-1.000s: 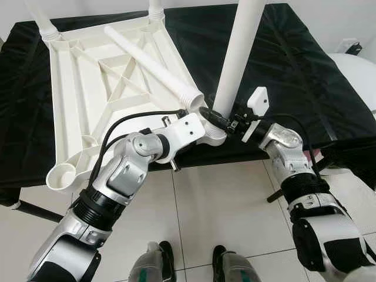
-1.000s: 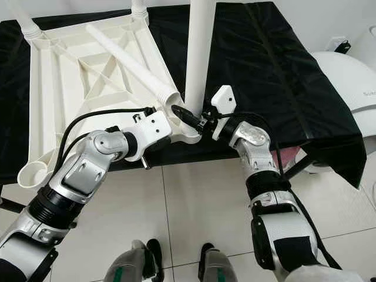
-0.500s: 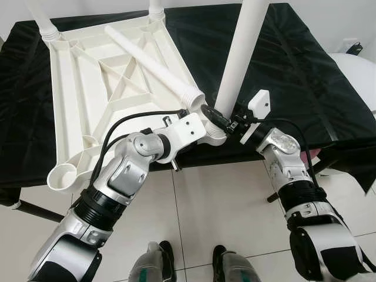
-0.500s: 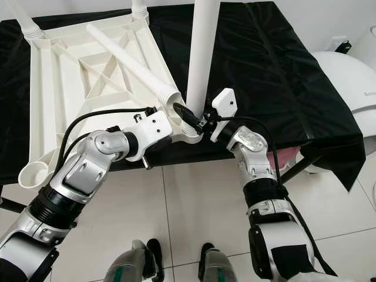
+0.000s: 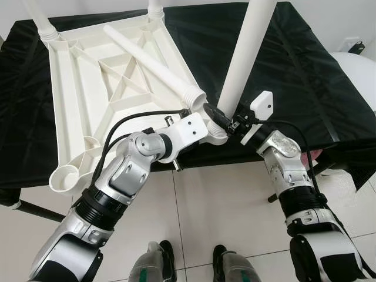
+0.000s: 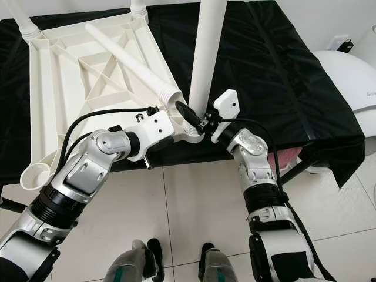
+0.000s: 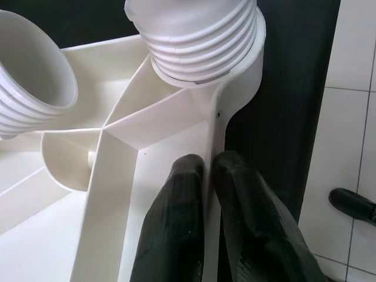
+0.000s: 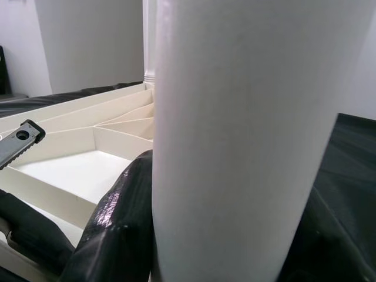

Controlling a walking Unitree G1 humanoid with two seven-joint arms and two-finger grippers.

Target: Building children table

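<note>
Left eye view, right end effector (image 5: 222, 119) clamped on upright table leg (image 5: 242, 61), left end effector (image 7: 208, 176) pinching tabletop rim (image 7: 215, 147) beside it.

Silver arms, black cables, white wrist housings, black fingers (image 7: 176, 235).

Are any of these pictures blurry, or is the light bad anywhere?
Both eye views are sharp and evenly lit. In the left wrist view the fingers are soft, the socket clearer. In the right wrist view the leg is so close it looks soft; the tabletop behind is brightly lit.
</note>
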